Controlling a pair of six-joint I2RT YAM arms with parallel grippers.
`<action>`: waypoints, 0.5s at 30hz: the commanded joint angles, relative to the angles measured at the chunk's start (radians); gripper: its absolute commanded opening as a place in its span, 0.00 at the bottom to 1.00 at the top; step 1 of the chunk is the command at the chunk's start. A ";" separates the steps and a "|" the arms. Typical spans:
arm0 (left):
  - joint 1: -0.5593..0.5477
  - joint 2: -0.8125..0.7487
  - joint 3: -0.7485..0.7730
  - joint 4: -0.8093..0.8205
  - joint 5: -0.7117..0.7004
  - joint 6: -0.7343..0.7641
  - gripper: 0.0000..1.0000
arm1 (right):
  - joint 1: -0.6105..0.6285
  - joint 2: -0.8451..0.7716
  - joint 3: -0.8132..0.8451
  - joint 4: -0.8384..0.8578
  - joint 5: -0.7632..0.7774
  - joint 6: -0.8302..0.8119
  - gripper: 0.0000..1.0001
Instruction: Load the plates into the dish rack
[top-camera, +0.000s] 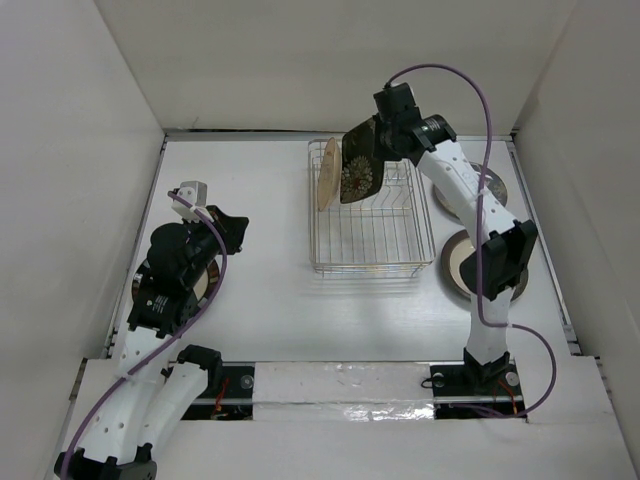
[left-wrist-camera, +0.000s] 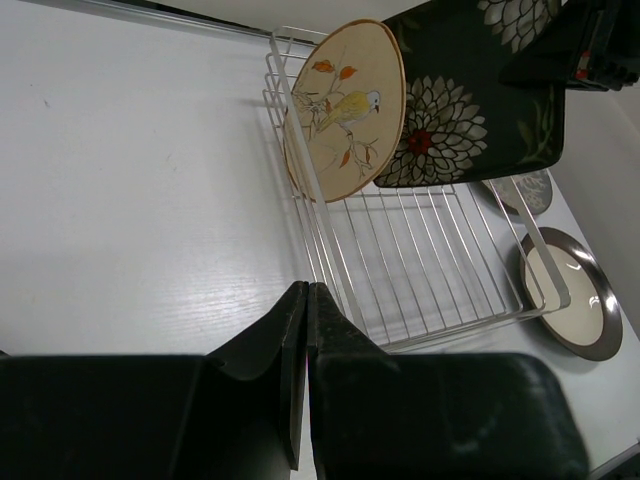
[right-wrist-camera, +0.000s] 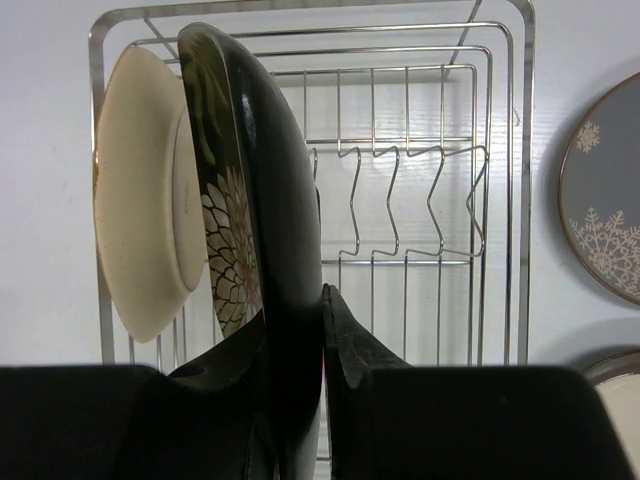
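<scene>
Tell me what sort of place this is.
Probably a robot test booth, not a kitchen: plain white walls box in a white table, a left arm and right arm are bolted at its edge, and a rack and plates sit staged.

**Table** (left-wrist-camera: 130, 180): white.
**Dish rack** (left-wrist-camera: 335, 250): silver wire.
**Tan plate** (left-wrist-camera: 345, 110): tan-cream face painted with a yellow-and-grey bird on a twig with orange leaves; the back is plain cream.
**Square plate** (left-wrist-camera: 455, 110): black ground, large white-petalled flowers with red centres, touches of green leaf.
**Snowflake plate** (right-wrist-camera: 605, 200): grey, with pale snowflake markings and a brownish rim.
**Cream-centred plate** (left-wrist-camera: 565, 290): dark metallic-grey rim — cream middle.
**Arms** (top-camera: 460, 190): white shells, black joints.
**Cables** (top-camera: 435, 66): purple.
**Left fingers** (left-wrist-camera: 265, 342) and **right fingers** (right-wrist-camera: 347, 337): black.
</scene>
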 joint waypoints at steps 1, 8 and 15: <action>-0.003 -0.005 -0.002 0.042 0.002 0.009 0.00 | 0.023 0.005 0.101 0.066 0.049 -0.009 0.00; -0.003 -0.002 -0.003 0.045 0.011 0.009 0.00 | 0.023 0.039 0.131 0.036 0.068 -0.034 0.00; -0.003 -0.003 -0.005 0.043 0.011 0.009 0.00 | 0.051 0.076 0.185 0.014 0.088 -0.051 0.00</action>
